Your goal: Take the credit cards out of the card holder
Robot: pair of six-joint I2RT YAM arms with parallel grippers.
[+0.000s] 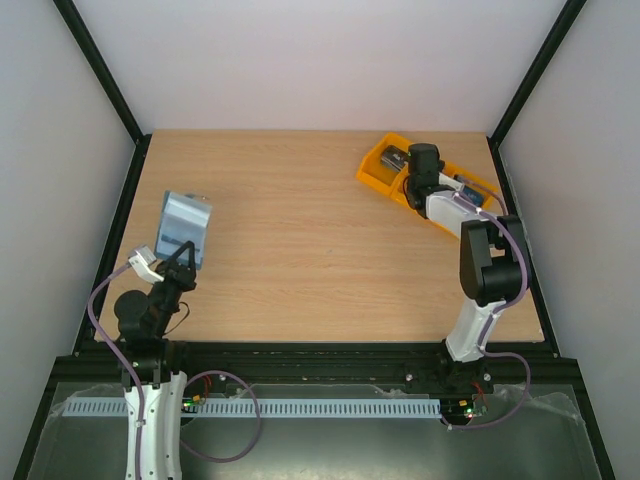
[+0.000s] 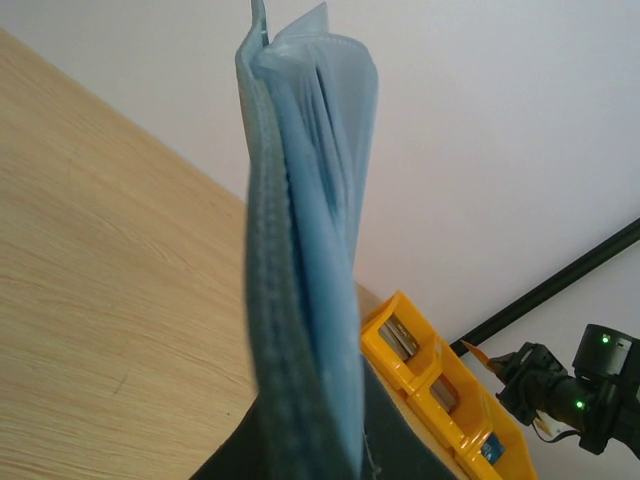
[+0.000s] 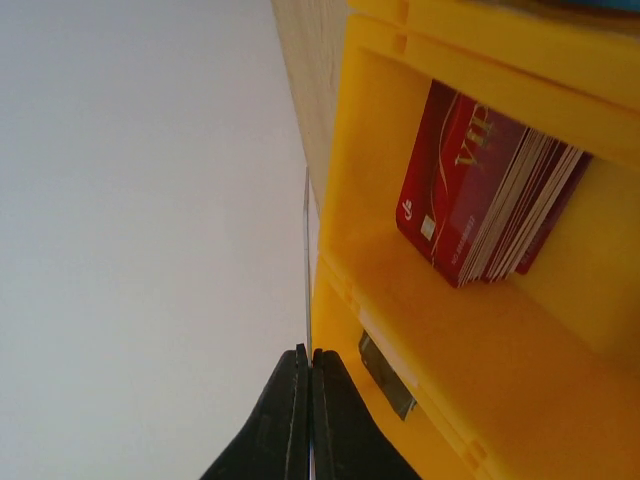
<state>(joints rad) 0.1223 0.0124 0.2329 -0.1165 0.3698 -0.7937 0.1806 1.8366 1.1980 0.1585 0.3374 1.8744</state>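
Tray (image 1: 372, 172), orange, far right on your desk (image 1: 300, 250), holds red cards (image 3: 480, 200) reading "VIP"; right fingers (image 3: 298, 380) pinch a thin card (image 3: 306, 250), left fingers (image 1: 183, 262) clamp the card holder (image 1: 185, 225).

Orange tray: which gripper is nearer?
Right. The right gripper is at the orange tray, shut on a credit card; the left gripper is across the table, holding the card holder.

Gold lettering "VIP" can be read on the foremost of the red credit cards (image 3: 455, 190), stacked in an orange tray (image 3: 500, 330) compartment beyond the right tool (image 3: 308, 355). Smaller print beneath stays illegible.
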